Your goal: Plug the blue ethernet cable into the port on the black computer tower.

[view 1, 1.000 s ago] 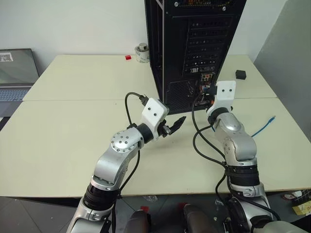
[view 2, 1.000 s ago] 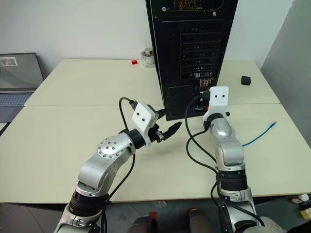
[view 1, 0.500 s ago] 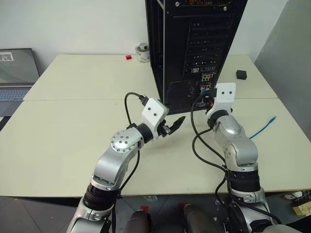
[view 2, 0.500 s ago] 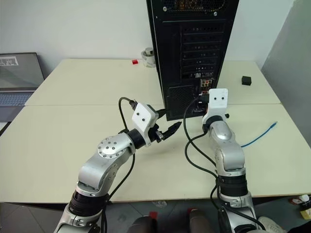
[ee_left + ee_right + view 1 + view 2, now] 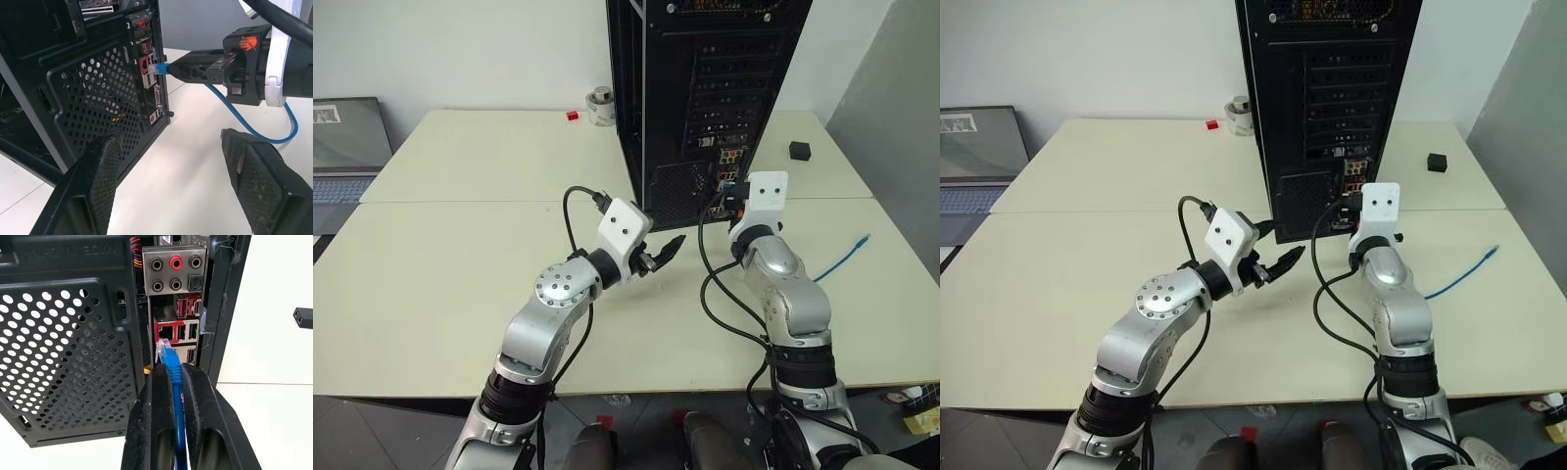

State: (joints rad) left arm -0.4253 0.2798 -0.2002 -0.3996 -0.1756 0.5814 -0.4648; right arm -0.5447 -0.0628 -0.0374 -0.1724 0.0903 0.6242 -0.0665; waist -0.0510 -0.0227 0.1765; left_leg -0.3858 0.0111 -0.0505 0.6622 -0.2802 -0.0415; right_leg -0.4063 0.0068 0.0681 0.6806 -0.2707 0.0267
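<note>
A: Where do we have the blue ethernet cable?

B: Our right gripper pinches it just behind the clear plug, whose tip is at the red-framed port on the black computer tower; seating we cannot tell.

A: And our left gripper?

B: Fingers spread, grasping nothing, just beside the tower's mesh vent.

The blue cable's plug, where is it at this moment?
In the right wrist view the plug sits pinched in the right pincer, just in front of the red-framed port at the back of the black computer tower, not yet inserted.
</note>
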